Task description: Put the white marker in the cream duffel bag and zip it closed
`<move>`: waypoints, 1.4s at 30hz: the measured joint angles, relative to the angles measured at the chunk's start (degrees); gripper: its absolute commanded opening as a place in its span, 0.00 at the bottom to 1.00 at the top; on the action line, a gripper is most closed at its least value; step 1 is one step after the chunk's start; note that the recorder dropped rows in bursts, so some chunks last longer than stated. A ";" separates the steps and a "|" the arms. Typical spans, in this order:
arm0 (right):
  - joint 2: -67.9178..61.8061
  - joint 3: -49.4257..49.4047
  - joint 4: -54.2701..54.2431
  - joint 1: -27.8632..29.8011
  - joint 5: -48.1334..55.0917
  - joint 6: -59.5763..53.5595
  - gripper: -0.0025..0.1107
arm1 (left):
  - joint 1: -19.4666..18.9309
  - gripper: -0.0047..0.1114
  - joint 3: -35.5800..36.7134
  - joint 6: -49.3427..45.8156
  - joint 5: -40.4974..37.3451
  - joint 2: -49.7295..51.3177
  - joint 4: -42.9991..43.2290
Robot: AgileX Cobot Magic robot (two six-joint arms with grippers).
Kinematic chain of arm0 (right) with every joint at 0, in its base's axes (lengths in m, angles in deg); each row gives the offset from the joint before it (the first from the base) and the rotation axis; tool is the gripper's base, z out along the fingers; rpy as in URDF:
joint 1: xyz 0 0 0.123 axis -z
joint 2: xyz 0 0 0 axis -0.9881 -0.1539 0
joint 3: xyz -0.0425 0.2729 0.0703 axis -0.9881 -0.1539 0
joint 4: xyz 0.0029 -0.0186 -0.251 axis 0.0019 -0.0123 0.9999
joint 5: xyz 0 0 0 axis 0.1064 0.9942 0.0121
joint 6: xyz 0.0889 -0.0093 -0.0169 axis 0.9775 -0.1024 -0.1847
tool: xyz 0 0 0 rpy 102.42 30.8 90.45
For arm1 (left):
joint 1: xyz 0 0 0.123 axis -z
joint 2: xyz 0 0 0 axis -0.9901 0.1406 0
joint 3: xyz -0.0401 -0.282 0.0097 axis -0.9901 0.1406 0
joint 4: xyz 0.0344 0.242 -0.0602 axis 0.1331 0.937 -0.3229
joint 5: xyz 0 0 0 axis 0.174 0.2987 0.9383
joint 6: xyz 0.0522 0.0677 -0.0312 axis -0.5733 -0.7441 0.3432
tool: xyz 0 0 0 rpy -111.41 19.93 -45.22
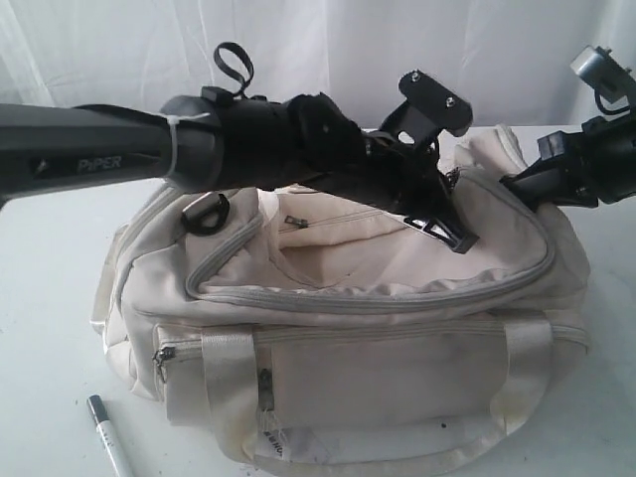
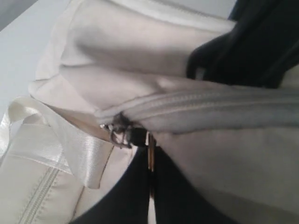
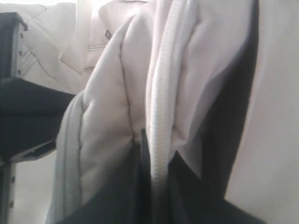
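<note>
Marker (image 1: 107,447) outside bag (image 1: 397,348); L tool (image 2: 150,144) clamps zip pull (image 2: 150,156), R tool (image 3: 149,149) grips bag

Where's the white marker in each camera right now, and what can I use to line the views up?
Exterior view: the white marker lies on the table at lower left, in front of the cream duffel bag and apart from it.
Left wrist view: not in it.
Right wrist view: not in it.
Shared landmark: the bag's main zipper band.
</note>
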 measured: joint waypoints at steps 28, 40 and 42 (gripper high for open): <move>0.00 0.00 -0.04 0.00 -1.60 0.00 0.02 | 0.48 0.04 0.00 -1.55 -17.81 -8.90 0.48; 0.00 0.00 0.21 0.00 -0.83 -0.35 0.02 | 4.63 0.04 0.00 -3.88 -16.13 -9.30 0.27; 0.00 0.00 0.31 0.00 -0.59 -0.47 0.02 | 5.03 0.04 0.00 -4.03 -16.45 -9.30 0.56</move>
